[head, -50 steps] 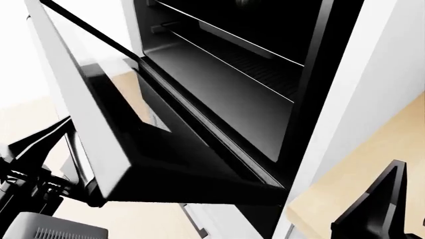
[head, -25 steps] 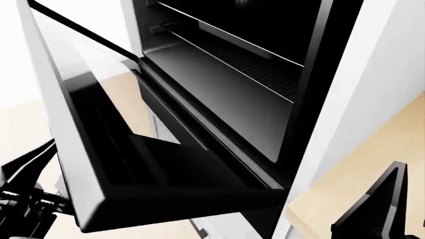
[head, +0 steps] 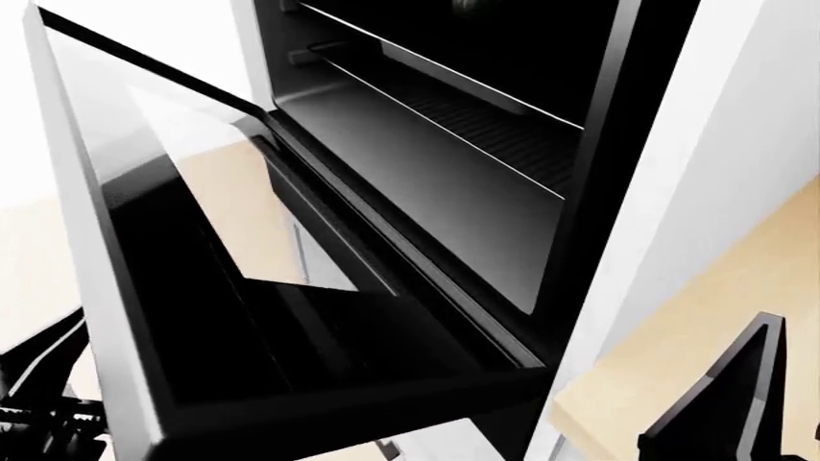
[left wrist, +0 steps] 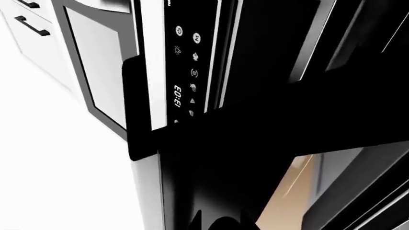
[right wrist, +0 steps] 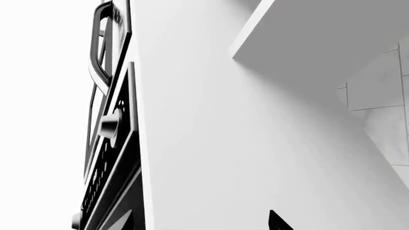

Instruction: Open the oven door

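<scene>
left wrist: oven door [left wrist: 255,158] seen close, dark, partly dropped; claw state cannot be told.
head: oven door [head: 192,288] hinged down toward 8 o'clock, cavity exposed; left gripper [head: 38,403] hidden at door edge; downward pull best kept steady along hinge arc.
right wrist: cabinet side [right wrist: 255,143], oven front and tiled wall seen; right claw state cannot be told.

White cabinet side panel [right wrist: 255,143], tiled wall [right wrist: 383,96], wood floor [head: 692,317].

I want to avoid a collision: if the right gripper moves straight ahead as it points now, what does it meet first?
Probably the white cabinet side panel beside the oven, which fills most of the right wrist view; depth is unclear.
</scene>
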Controlling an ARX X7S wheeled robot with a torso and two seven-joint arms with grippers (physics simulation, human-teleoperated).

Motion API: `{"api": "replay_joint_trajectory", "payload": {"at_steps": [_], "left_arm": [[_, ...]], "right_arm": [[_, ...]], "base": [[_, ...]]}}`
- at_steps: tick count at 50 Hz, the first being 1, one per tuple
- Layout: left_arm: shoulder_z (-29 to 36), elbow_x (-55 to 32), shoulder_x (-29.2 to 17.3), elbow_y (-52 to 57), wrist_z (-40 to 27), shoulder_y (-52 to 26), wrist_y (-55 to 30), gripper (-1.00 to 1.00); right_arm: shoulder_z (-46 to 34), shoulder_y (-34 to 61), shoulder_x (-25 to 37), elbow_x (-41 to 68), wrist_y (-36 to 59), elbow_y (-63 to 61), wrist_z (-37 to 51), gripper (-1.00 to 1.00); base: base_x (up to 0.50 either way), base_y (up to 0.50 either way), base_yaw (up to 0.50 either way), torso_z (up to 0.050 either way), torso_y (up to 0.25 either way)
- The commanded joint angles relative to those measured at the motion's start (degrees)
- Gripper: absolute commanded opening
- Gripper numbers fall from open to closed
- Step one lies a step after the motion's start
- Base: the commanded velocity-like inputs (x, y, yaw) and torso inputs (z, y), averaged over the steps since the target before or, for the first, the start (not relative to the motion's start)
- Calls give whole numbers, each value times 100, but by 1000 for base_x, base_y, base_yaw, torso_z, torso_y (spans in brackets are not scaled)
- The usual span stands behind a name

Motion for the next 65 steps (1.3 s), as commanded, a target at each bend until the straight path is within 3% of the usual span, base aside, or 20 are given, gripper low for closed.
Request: {"api": "replay_joint_trajectory", "payload": {"at_steps": [1,20,31,65], "left_arm": [[-437,-728,279,331,-1165,-169,653,-100],[-550,-594,701,-105,-1696,63,1339,-100],[-424,-471,830,-735,-2075,52,2221,-100],[-500,-332,1088,-1679,-2706,-31,2889,-100]], "right_arm": [[35,25,38,61,-17,45,3,100],[35,28,32,62,-51,62,6,100],[44,46,35,73,-37,49,22,100],[32,69,56,111,-23,50,33,100]], "base": [[0,0,0,0,12],[0,0,0,2,6],[0,0,0,1,5],[0,0,0,1,5]]}}
